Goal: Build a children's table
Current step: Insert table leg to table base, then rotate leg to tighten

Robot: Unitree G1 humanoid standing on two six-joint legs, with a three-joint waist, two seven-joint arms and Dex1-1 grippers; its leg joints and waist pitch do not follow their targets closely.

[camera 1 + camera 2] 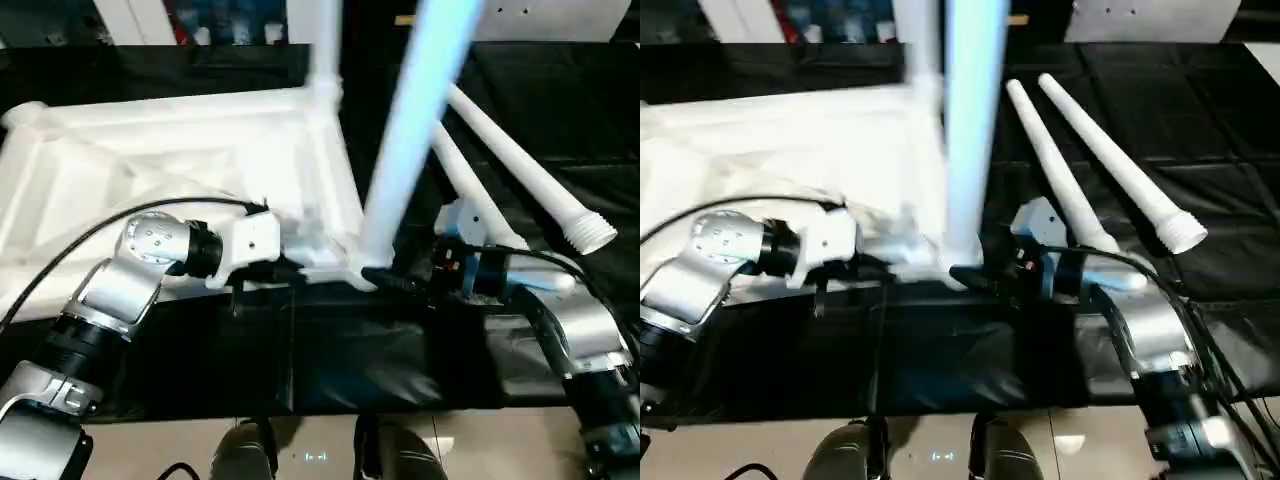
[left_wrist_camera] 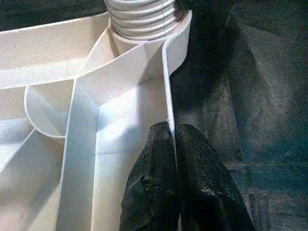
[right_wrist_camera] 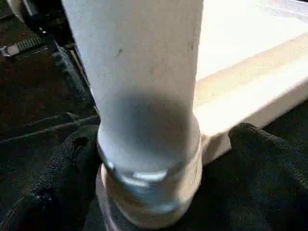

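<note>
Place: probably a lab or workshop.
Evidence: my worktable (image 1: 330,370) wears a black cover; pale tiled floor (image 1: 500,450) below me; blurred equipment (image 1: 210,25) behind.

The table top (image 1: 180,160) lies upside down on the left half of the worktable (image 1: 560,100). One leg (image 1: 415,120) stands in its near right corner socket, another (image 1: 325,50) in the far right corner. Two loose legs (image 1: 530,180) lie side by side right of it.
</note>
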